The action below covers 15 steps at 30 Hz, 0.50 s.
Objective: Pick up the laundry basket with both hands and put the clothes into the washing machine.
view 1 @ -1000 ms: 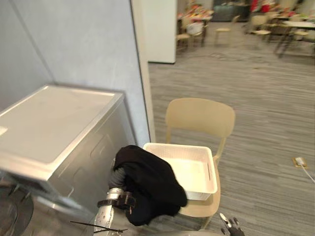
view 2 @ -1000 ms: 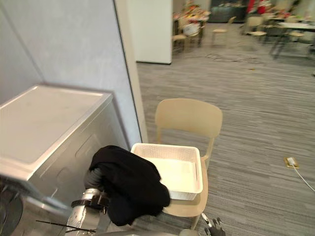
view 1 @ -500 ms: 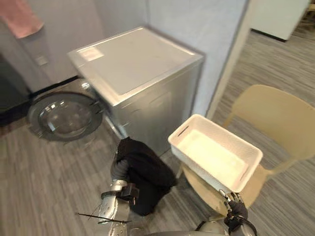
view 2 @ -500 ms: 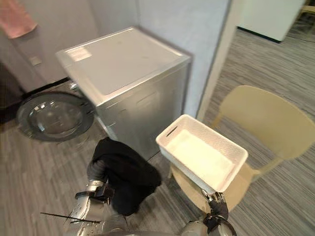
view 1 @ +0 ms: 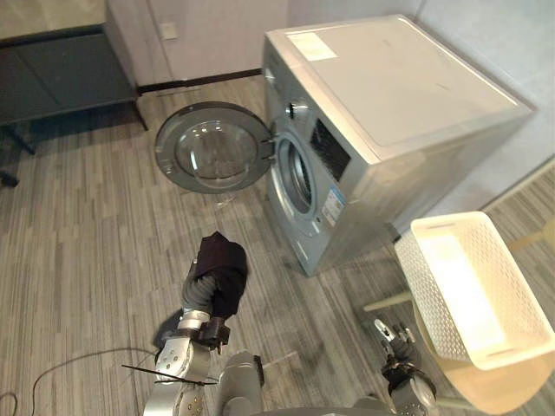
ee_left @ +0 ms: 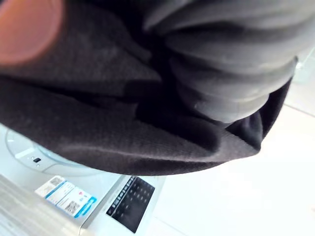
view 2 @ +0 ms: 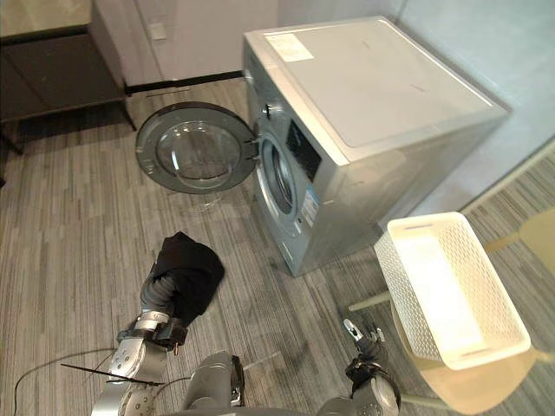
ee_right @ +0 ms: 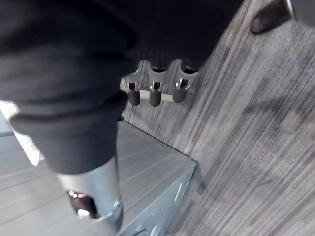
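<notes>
Grey striped floor [view 1: 78, 243] covers the room, with one dark cabinet [view 1: 52, 69] at 11 o'clock.

Left eye view: one silver washing machine [view 1: 390, 95] stands at 1 o'clock. Its one round door [view 1: 212, 147] is swung open toward 10 o'clock, so the drum opening [view 1: 297, 178] is free. One white laundry basket [view 1: 425, 295] rests on one beige chair [view 1: 507, 390] at 4 o'clock, and I see no clothes in it. One black garment [view 1: 221, 264] lies over the left hand [view 1: 199, 295] at 7 o'clock. The right hand [view 1: 392, 336] is at 5 o'clock, near the basket but apart from it.

Right eye view: the arrangement is the same. From the garment, the drum opening lies at about 1 o'clock, well apart. The left hand is clearly nearer to it than the right hand. The garment hangs as a bundle, its long axis running along the arm. I judge the coming move must carry it toward 1 o'clock, into the opening.

Left wrist view: black cloth covers the hand, which grips it. The machine's control panel [ee_left: 129, 196] shows past it.

Right wrist view: the fingers [ee_right: 154, 96] are relaxed and carry nothing.
</notes>
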{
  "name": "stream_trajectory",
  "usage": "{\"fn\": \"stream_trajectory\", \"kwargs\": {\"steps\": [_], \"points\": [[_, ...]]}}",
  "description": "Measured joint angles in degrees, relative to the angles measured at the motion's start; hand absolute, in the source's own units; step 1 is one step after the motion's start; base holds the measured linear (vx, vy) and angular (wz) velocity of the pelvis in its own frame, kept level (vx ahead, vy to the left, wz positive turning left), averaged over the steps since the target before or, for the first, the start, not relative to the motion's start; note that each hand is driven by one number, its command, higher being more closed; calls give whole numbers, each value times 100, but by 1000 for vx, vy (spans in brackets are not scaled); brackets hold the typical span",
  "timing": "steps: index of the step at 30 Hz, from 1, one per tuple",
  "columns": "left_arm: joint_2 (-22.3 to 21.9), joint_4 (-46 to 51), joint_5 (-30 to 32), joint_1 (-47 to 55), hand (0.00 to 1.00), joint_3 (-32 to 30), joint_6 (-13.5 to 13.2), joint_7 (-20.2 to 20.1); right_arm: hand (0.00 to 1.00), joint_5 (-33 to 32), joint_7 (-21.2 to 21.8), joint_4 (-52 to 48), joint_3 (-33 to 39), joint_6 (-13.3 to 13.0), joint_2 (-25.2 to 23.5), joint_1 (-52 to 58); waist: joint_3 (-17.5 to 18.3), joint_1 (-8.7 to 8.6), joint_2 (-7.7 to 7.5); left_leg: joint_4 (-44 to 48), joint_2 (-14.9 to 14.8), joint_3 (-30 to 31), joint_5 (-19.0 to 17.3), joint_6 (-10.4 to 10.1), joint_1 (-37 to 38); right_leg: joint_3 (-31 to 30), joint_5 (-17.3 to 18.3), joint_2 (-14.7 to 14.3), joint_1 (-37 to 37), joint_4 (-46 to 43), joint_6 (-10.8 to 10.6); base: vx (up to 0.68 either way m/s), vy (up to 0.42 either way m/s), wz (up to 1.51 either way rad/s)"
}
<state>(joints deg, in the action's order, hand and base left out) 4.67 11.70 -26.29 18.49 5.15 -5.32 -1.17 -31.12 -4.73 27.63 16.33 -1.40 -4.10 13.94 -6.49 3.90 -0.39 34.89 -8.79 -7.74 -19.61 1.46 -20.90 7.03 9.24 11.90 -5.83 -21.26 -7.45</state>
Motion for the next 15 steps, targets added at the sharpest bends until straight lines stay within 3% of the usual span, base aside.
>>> {"fn": "stream_trajectory", "kwargs": {"steps": [1,3,4,5,6,7,8,9,11,12,15], "points": [[4,-80,2,1,100,18,1,0,0,-57,-3,64,43,-8,-4,-1,25,1,-57,-179,65,-2,61,0,120,-18,169,-123,-59,-115,12,238,-7,30],[-2,-439,14,-129,100,261,7,-4,0,-268,-2,276,182,-89,-5,1,53,-21,-112,-902,177,5,192,39,622,-10,586,-864,-562,-591,304,264,-51,0],[-3,-554,14,-230,100,348,8,-4,0,-281,-4,317,198,-102,-4,6,47,-44,-103,-1057,186,6,193,41,742,34,640,-1079,-767,-733,396,226,-91,4],[-30,-787,63,-449,100,477,15,-4,0,-333,-6,404,199,-124,1,2,30,-191,-75,-1259,198,39,193,41,945,51,658,-1468,-1145,-922,428,187,-99,18],[-55,-891,88,-556,100,533,31,-3,0,-373,-7,436,200,-129,0,-10,21,-273,-67,-1334,219,68,192,38,1040,38,654,-1619,-1294,-951,429,261,-145,54],[-116,-1035,131,-730,100,686,63,-5,0,-444,-16,490,216,-166,-3,62,25,-473,-107,-1422,387,226,195,26,1238,-108,608,-1734,-1504,-882,438,310,-168,96],[-181,-1046,168,-763,100,889,58,-15,0,-487,-24,498,237,-229,8,210,79,-679,-240,-1257,597,394,86,-157,1344,-340,201,-1593,-1512,-674,891,338,-179,112],[-249,-1080,187,-824,100,994,68,-17,0,-491,-32,557,316,-247,43,256,65,-732,-146,-1039,620,563,-45,-306,1368,-183,265,-1571,-1409,-779,1339,401,-171,102],[-509,-1099,187,-826,100,1340,105,-56,0,-694,-84,686,516,-258,94,300,125,-784,305,-355,466,810,-181,-530,1328,138,462,-1674,-1064,-706,1370,438,-163,53],[-555,-1099,187,-821,100,1385,106,-104,0,-734,-90,683,508,-255,102,272,114,-795,338,-29,461,842,-102,-674,1318,172,466,-1703,-905,-614,1364,424,-152,24],[-569,-959,173,-728,100,1549,108,-221,0,-785,-141,470,521,-241,39,288,103,-827,368,2436,353,763,545,-1704,1129,140,495,-1810,9,-35,1312,393,-123,17]]}}
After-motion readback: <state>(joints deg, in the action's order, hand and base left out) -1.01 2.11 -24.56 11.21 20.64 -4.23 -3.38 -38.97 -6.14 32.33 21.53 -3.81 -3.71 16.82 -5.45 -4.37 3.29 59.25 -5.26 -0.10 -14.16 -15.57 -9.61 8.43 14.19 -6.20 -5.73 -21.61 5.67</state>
